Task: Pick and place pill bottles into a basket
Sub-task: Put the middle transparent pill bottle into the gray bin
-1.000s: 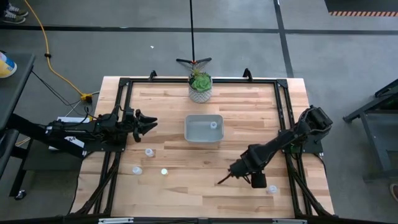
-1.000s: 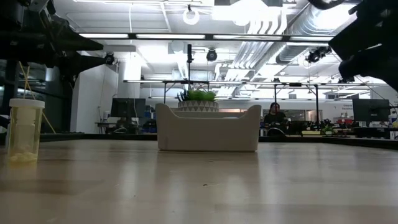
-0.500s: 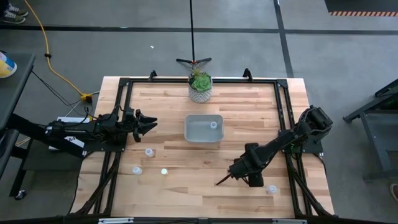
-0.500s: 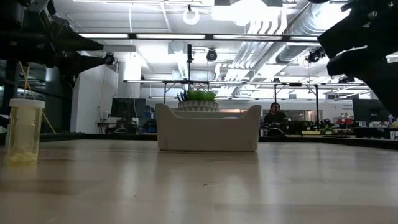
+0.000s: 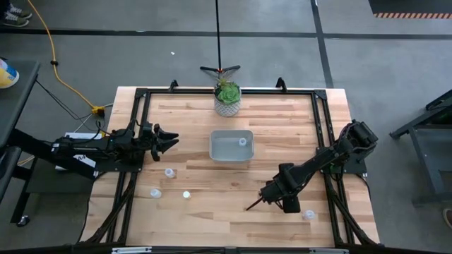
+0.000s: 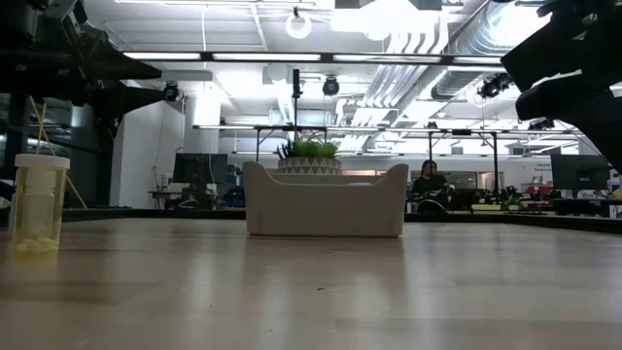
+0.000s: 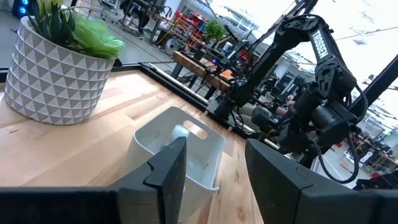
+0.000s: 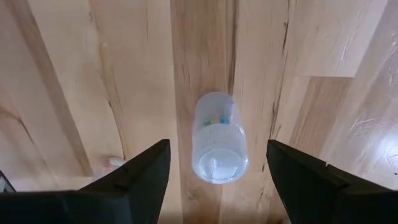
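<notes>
My right gripper (image 5: 260, 200) is open over the near right part of the table. In the right wrist view (image 8: 217, 149) its fingers stand on either side of a translucent pill bottle (image 8: 215, 138) with coloured pills inside, above it and not touching; the arm hides this bottle in the high view. Another bottle (image 5: 308, 214) stands on the table just to the arm's right. One bottle (image 5: 243, 141) lies in the light-grey basket (image 5: 219, 154). Three bottles (image 5: 169, 172) (image 5: 155, 192) (image 5: 186, 195) stand at the near left. My left gripper (image 5: 169, 139) is open and empty, left of the basket.
A white patterned pot with a green plant (image 5: 227, 97) stands behind the basket at the far edge. A yellowish bottle (image 6: 39, 204) shows at the low view's left. A black frame (image 5: 141, 95) runs round the table. Bare wood lies between the basket and the near edge.
My right gripper has moved slightly sideways over the bottle, still open. My left arm has kept still.
</notes>
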`<state>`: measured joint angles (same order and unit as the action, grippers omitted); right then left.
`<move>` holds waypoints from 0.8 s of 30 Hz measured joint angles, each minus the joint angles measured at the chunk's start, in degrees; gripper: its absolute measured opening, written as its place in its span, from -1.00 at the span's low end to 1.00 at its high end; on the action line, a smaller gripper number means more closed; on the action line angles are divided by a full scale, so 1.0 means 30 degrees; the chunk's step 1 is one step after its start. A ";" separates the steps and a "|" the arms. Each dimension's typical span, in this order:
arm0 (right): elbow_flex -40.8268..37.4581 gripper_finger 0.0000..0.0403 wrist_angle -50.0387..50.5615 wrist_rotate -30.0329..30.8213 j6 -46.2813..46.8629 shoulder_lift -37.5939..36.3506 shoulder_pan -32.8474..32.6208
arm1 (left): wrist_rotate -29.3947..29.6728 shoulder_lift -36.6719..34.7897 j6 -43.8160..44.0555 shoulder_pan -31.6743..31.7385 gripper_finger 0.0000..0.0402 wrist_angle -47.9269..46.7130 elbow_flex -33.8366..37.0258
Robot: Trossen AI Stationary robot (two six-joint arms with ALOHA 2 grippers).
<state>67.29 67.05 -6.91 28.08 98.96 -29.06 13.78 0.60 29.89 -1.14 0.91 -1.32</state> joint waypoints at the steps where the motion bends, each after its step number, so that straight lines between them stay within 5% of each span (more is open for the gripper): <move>1: 0.0000 0.27 0.0000 0.0004 0.0000 0.0000 -0.0009 | 0.0000 0.0000 0.0000 0.0005 0.00 0.0000 0.0000; 24: -0.0442 0.08 -0.0120 0.0944 0.0554 0.0000 -0.1231 | 0.0000 0.0000 0.0000 0.0004 0.00 -0.0007 0.0000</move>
<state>65.96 66.69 -4.08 29.74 98.96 -32.75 13.78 0.60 29.89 -1.13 0.89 -1.32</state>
